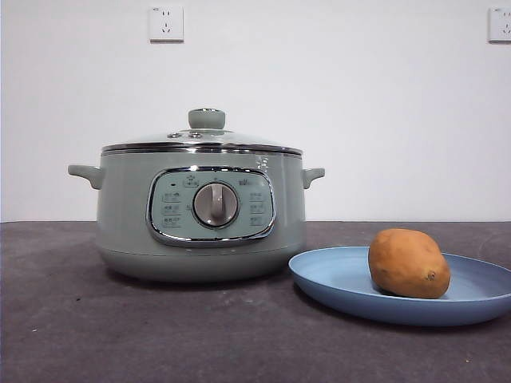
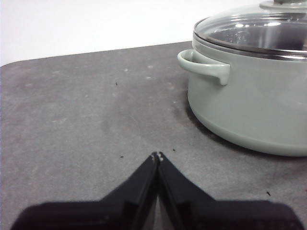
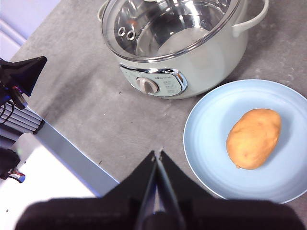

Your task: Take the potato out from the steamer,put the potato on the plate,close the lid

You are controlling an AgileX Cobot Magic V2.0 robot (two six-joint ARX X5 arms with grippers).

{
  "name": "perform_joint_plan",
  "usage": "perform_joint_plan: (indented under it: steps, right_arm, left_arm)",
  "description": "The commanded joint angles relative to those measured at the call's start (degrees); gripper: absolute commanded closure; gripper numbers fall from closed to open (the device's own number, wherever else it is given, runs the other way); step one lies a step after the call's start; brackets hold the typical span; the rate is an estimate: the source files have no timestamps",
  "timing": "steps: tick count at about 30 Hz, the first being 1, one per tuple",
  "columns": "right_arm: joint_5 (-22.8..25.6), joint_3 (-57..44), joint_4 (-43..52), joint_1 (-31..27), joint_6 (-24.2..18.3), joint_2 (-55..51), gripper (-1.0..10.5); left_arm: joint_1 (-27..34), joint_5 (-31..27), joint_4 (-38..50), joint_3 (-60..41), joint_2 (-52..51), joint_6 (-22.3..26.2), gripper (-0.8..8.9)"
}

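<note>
The sage-green steamer [image 1: 200,215] stands left of centre with its glass lid [image 1: 204,140] seated on the rim. The orange-brown potato [image 1: 408,263] lies on the light-blue plate [image 1: 335,279] to the steamer's right. In the right wrist view the potato [image 3: 253,138] rests on the plate [image 3: 206,129] beside the steamer [image 3: 192,57]. My right gripper [image 3: 158,154] is shut and empty, high above the table near the plate. My left gripper [image 2: 157,155] is shut and empty, low over the table beside the steamer's handle [image 2: 204,67].
The dark grey table [image 1: 80,319] stretches around the steamer. A white wall with two sockets [image 1: 166,24] lies behind. The table's front edge and a white base with the other arm's black parts [image 3: 21,76] show in the right wrist view.
</note>
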Motion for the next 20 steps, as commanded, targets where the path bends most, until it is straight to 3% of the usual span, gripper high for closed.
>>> perform_joint_plan:
  steps: [1,5,9,12,17,20]
  right_arm:
    - [0.15,0.07,0.13,0.07,-0.31,-0.04,9.5]
    - [0.81,0.07,0.24,0.07,-1.11,-0.04,9.5]
    - [5.42,0.07,-0.87,-1.27,-1.95,-1.36,9.5]
    - [9.35,0.07,-1.31,-5.97,-2.91,-5.27,9.5]
    - [9.11,-0.48,1.33,-16.28,-4.33,-12.81,9.5]
    - [9.25,-4.24,9.81,-20.98,-6.51,-17.75,9.5]
  left_arm:
    - [0.17,-0.11,0.0,-0.9,-0.13,-0.11,8.17]
    - [0.17,-0.11,0.0,-0.9,-0.13,-0.11,8.17]
    - [0.17,-0.11,0.0,-0.9,-0.13,-0.11,8.17]
    - [0.17,-0.11,0.0,-0.9,-0.13,-0.11,8.17]
    - [0.17,-0.15,-0.02,-0.9,-0.13,-0.11,8.18]
    - [0.17,-0.17,-0.02,-0.9,-0.13,-0.11,8.17]
